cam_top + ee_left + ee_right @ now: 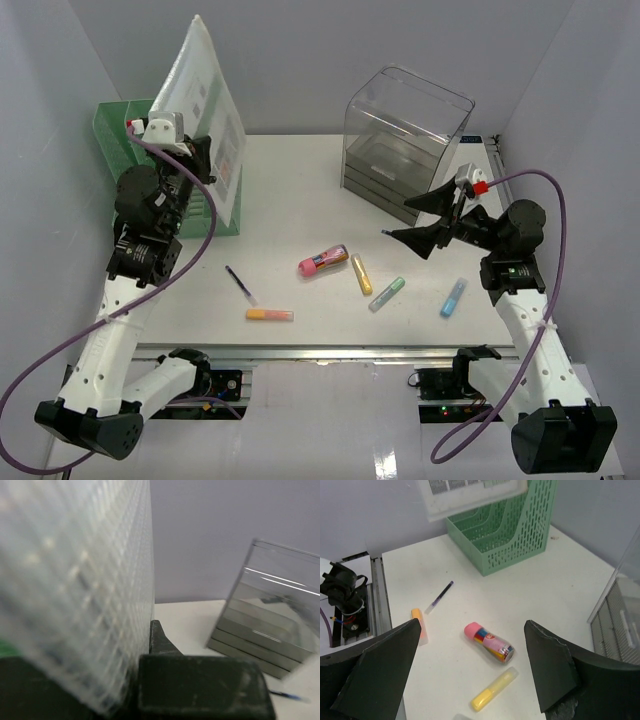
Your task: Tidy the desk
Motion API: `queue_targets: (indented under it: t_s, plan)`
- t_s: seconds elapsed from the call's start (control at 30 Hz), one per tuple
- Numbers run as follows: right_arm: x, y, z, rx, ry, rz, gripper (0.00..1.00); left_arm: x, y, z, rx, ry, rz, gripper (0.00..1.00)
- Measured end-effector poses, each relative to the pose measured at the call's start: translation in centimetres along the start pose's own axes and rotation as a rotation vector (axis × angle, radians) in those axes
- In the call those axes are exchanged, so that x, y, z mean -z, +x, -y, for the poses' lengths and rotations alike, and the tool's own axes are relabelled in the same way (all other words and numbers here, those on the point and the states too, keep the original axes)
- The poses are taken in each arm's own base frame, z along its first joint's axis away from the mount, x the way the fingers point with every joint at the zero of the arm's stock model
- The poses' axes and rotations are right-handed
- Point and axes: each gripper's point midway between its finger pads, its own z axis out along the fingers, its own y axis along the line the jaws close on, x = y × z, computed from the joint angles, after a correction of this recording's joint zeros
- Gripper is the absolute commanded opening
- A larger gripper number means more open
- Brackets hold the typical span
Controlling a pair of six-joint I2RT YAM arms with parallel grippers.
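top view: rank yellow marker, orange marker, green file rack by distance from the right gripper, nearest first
From the right gripper:
1. yellow marker, centre, just below-left of it.
2. orange marker, near the front edge, left of centre.
3. green file rack, far left back corner.

white desk (300, 190) with a bare open strip down the back middle, between a green file rack (118, 135) at rear left and a clear drawer box (405, 130) at rear right. a clear plastic sleeve (200, 95), clamped in the left gripper (205, 152), tilts over the rack's right side, partly covering its slots. across the front lie a pen (240, 284), orange marker (270, 314), pink-capped bottle (323, 261), yellow marker (361, 274), green marker (386, 294) and blue marker (453, 297), with gaps between them.
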Motion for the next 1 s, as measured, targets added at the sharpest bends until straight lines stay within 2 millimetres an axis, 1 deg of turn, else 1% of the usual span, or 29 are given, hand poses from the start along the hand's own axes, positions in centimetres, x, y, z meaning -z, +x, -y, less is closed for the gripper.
queue_targets:
  t_s: [0.13, 0.27, 0.47, 0.6, 0.7, 0.8, 0.93, 1.0]
  plan:
    - [0.7, 2.1, 0.2, -0.023, 0.011, -0.014, 0.9, -0.3, -0.6, -2.7, -0.086, -0.138, 0.026, 0.0]
    - [1.3, 3.1, 0.2, -0.015, 0.014, -0.013, 0.9, -1.6, 0.1, -4.0, -0.145, -0.206, 0.014, 0.0]
    - [2.4, 4.0, 0.5, 0.004, 0.033, -0.011, 0.9, -5.6, 2.7, -4.4, -0.208, -0.223, -0.036, 0.0]
    - [2.9, 3.9, 0.5, 0.024, 0.039, -0.006, 0.9, -7.8, 4.6, -5.3, -0.214, -0.223, -0.067, 0.0]
    - [3.2, 4.0, 0.5, 0.041, 0.051, -0.001, 0.9, -8.8, 6.2, -6.3, -0.222, -0.233, -0.096, 0.0]
    - [3.5, 4.1, 0.4, 0.052, 0.054, 0.003, 0.9, -9.7, 7.1, -7.7, -0.218, -0.245, -0.1, 0.0]
    - [3.7, 4.2, 0.4, 0.057, 0.057, 0.005, 0.9, -10.1, 8.8, -8.9, -0.194, -0.235, -0.103, 0.0]
    - [3.7, 4.3, 0.4, 0.058, 0.059, 0.008, 0.9, -10.1, 9.9, -9.4, -0.166, -0.209, -0.076, 0.0]
